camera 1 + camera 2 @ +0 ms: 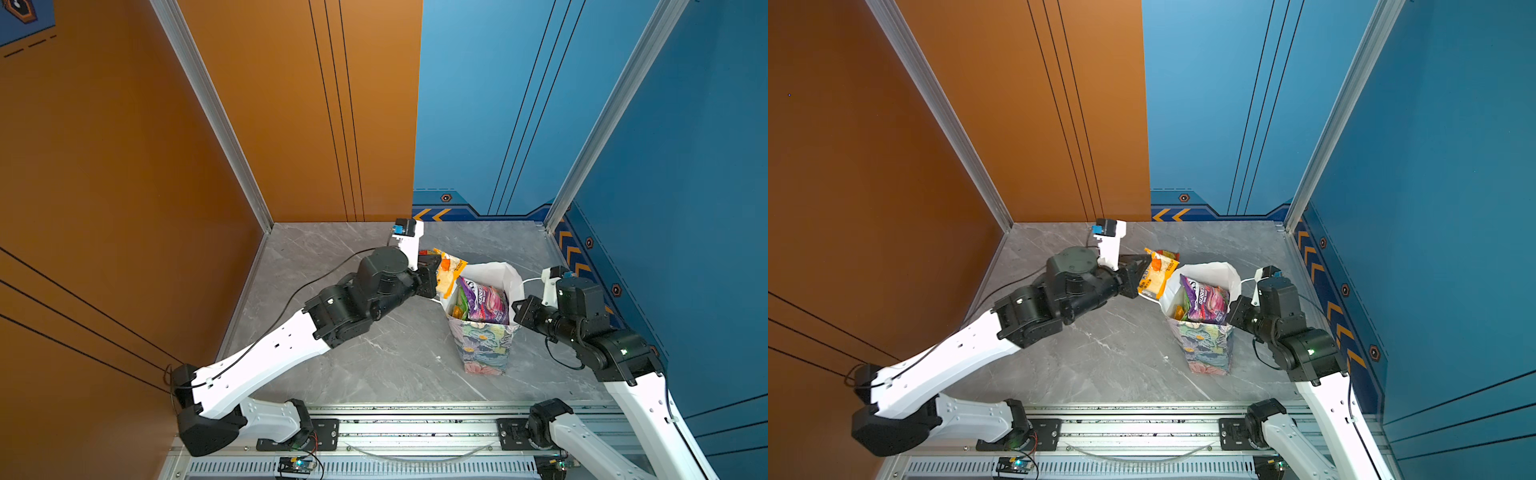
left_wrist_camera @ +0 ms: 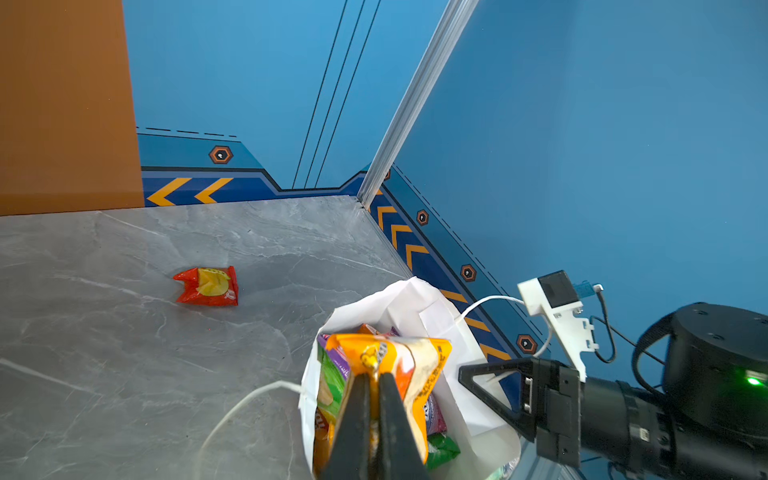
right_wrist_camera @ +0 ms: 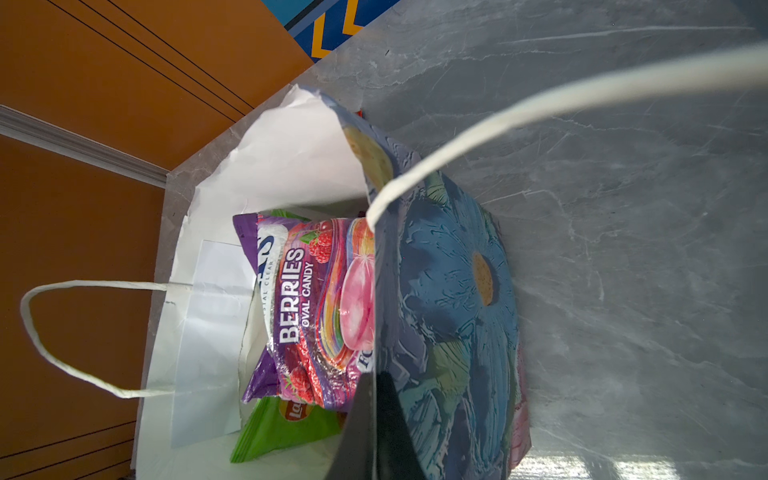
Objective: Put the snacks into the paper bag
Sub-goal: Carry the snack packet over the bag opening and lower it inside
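Note:
The paper bag (image 1: 484, 347) (image 1: 1206, 347) stands upright on the grey table, floral outside, white inside. My right gripper (image 3: 376, 376) (image 1: 519, 309) is shut on the bag's right wall at the rim. Inside the bag lie a purple berries packet (image 3: 307, 307) (image 1: 486, 301) and a green crisps bag (image 3: 282, 432). My left gripper (image 2: 376, 376) (image 1: 434, 276) is shut on an orange-yellow snack packet (image 2: 419, 357) (image 1: 1160, 272), which it holds at the bag's left rim, above the opening. A small red sachet (image 2: 208, 286) lies on the table behind the bag.
Orange wall (image 1: 124, 166) on the left and blue wall (image 1: 685, 166) on the right enclose the marble table (image 1: 374, 353). A metal rail (image 1: 415, 428) with the arm bases runs along the front edge. White cord handles (image 3: 62, 353) hang off both sides of the bag.

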